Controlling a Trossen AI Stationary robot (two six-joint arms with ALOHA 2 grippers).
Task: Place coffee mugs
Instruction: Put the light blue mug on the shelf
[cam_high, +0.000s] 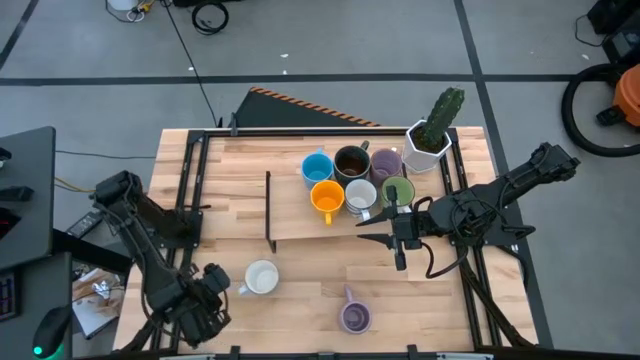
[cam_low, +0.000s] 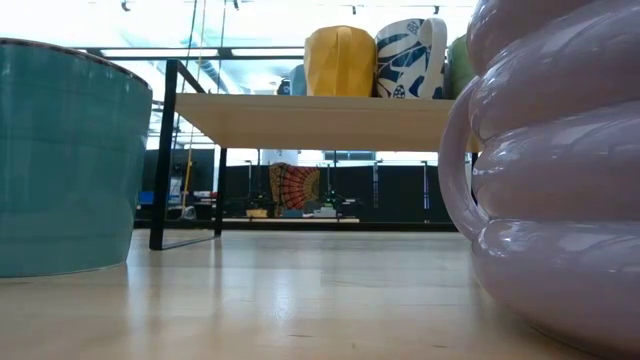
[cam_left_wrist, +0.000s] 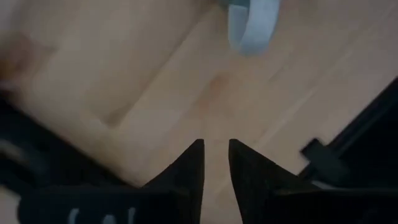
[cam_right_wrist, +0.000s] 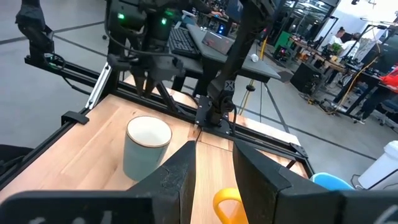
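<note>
Six mugs stand on a raised wooden shelf (cam_high: 300, 225): blue (cam_high: 317, 168), dark brown (cam_high: 351, 162), purple (cam_high: 386, 163), orange (cam_high: 327, 198), white-grey (cam_high: 361, 197) and green (cam_high: 397, 192). A teal mug (cam_high: 262, 278) and a ribbed purple mug (cam_high: 355, 317) stand upright on the table near its near edge. My left gripper (cam_high: 212, 292) hovers just left of the teal mug, whose handle (cam_left_wrist: 252, 28) shows ahead of it; its fingers (cam_left_wrist: 216, 162) are a narrow gap apart. My right gripper (cam_high: 378, 233) points left over the shelf's near edge by the green mug, fingers (cam_right_wrist: 213, 163) slightly apart and empty.
A white hexagonal cactus pot (cam_high: 432, 140) stands at the shelf's far right corner. Black frame rails (cam_high: 190, 190) run along the table's left and right sides. Bare wood lies between the two low mugs (cam_low: 300, 290) and on the shelf's left part.
</note>
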